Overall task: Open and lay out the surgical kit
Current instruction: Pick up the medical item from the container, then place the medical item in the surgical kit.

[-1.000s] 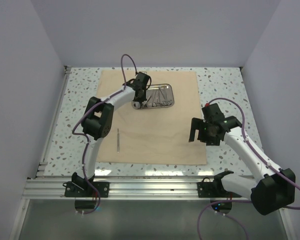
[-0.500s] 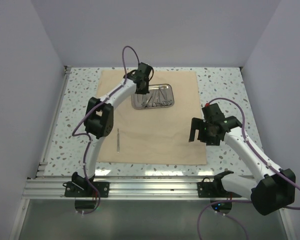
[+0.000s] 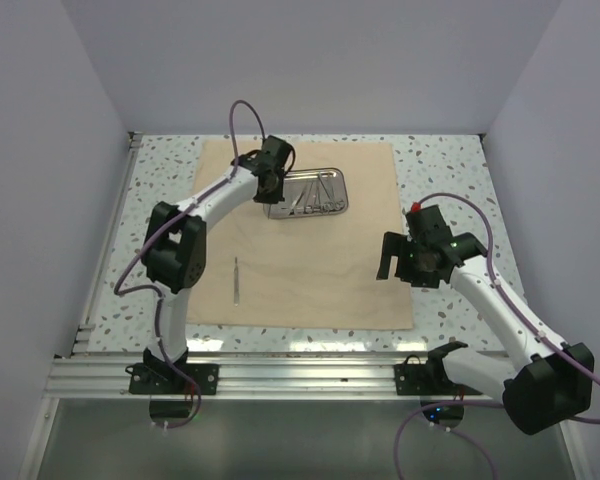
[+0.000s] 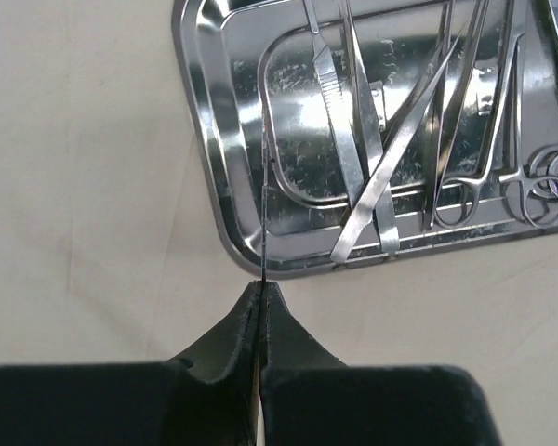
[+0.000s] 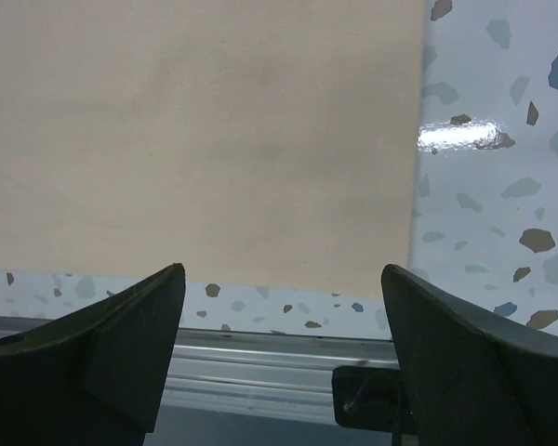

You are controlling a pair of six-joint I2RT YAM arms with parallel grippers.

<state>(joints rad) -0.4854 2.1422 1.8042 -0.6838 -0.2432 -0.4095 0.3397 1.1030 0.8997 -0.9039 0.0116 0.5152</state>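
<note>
Where the cloth wrap [image 3: 310,270] lies spread flat on the bench [image 3: 160,190], a lone silver tool [image 3: 236,279] rests on its left part, well apart from the steel tray [image 4: 200,139]. Over that tray's left side, the left pincer [image 4: 261,288] is pinched tight on a thin instrument [image 4: 263,186] seen edge-on; tweezers and scissors [image 4: 372,177] lie inside. Above the wrap's right edge, the right pincer [image 5: 282,271] hangs wide open and empty.
</note>
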